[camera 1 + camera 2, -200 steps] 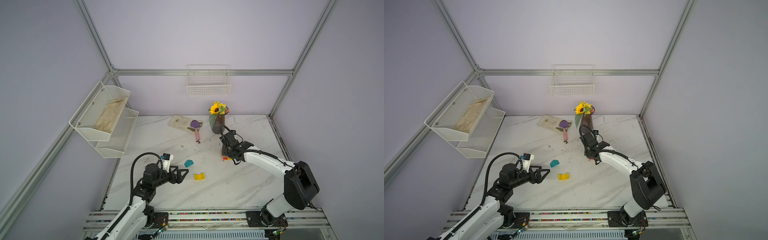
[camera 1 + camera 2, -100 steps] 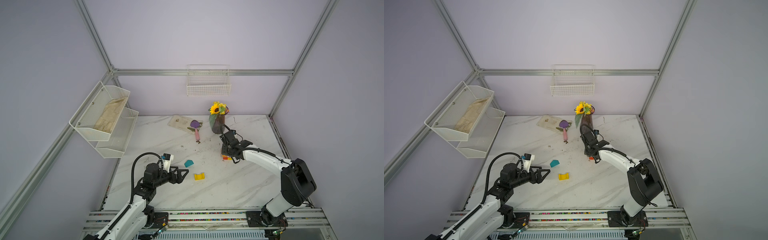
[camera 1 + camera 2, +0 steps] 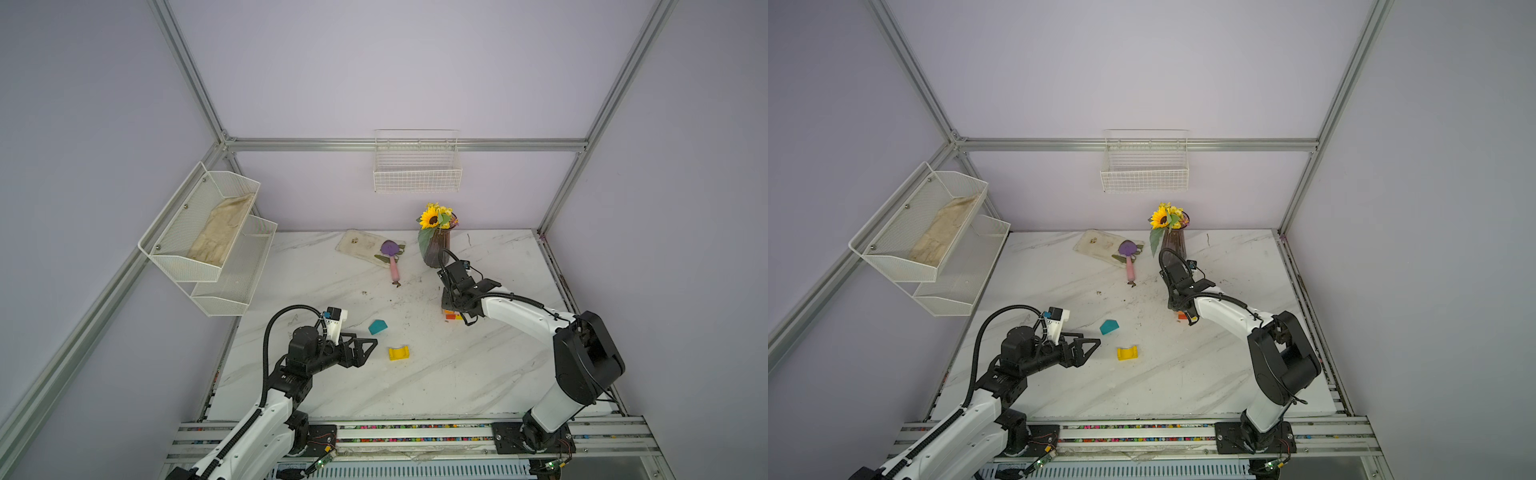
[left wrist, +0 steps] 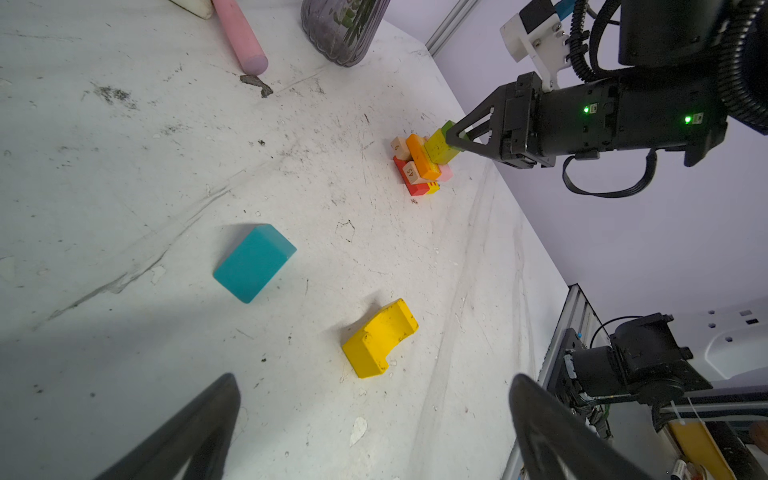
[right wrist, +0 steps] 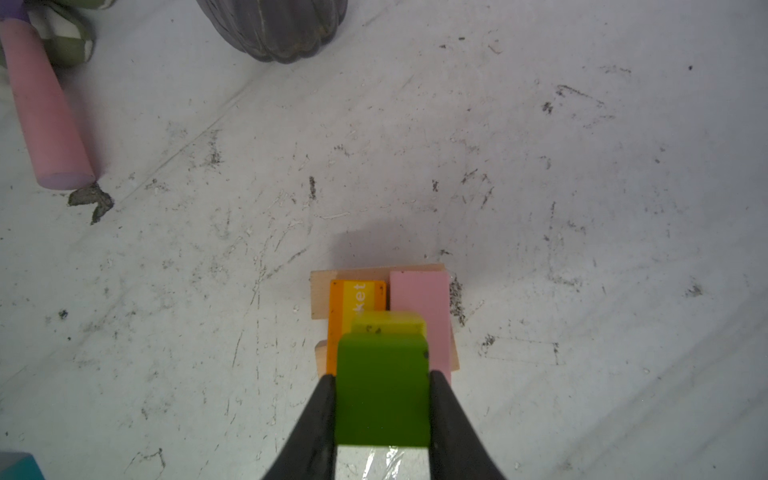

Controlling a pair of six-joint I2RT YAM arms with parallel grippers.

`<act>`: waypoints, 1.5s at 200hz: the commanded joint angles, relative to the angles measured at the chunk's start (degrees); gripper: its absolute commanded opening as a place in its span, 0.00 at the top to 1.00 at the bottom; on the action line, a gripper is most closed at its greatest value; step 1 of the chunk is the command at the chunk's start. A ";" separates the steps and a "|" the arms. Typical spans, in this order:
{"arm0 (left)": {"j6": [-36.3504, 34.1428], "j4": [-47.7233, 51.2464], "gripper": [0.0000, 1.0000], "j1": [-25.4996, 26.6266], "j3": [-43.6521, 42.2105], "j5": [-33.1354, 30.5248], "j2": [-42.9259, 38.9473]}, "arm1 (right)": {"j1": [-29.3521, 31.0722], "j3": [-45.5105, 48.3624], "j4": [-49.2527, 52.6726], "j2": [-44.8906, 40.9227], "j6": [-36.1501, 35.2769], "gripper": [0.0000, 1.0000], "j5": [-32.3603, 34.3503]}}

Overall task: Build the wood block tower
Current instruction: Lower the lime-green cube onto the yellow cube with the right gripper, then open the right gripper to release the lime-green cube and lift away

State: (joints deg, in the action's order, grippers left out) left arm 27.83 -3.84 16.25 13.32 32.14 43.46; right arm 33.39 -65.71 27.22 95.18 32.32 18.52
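Item 1. White mesh shelf (image 3: 195, 266) on the left wall, two tiers; a pale cloth (image 3: 220, 228) lies in the upper tier.

Item 2. Left end effector (image 3: 368, 352), low over the counter (image 3: 415, 386) at its front left. Released, jaws wide apart, nothing between them.

Item 3. Teal block (image 3: 377, 327), loose on the counter just beyond the left end effector, not touching it.

Item 4. Yellow arch (image 3: 399, 353), loose, lying on its side near the teal block and apart from it.

Item 5. Purple scoop (image 3: 393, 266) with pink handle, near the back of the counter.

Item 6. Wire basket (image 3: 417, 174) on the back wall.

Item 7. Dark ribbed vase (image 3: 434, 251) with a sunflower, just beyond the tower.

Item 8. Tower (image 4: 419, 166), right of centre: red and yellow at the base, two tan bars, orange and pink above, a yellow-green block on top.

Item 9. Right end effector (image 5: 382, 374), directly over the tower, clenched on a green block (image 5: 382, 409) gripped by its two sides. Whether this block already rests on the stack cannot be told.
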 commanded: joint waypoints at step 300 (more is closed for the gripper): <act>-0.98 -2.78 0.00 -0.05 0.30 -0.32 0.74 | 0.61 6.00 -3.61 -19.94 -3.89 0.18 2.56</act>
State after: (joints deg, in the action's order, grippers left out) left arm 27.83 -3.86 16.25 13.34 32.12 44.29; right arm 32.73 -62.72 27.73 80.53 31.14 23.22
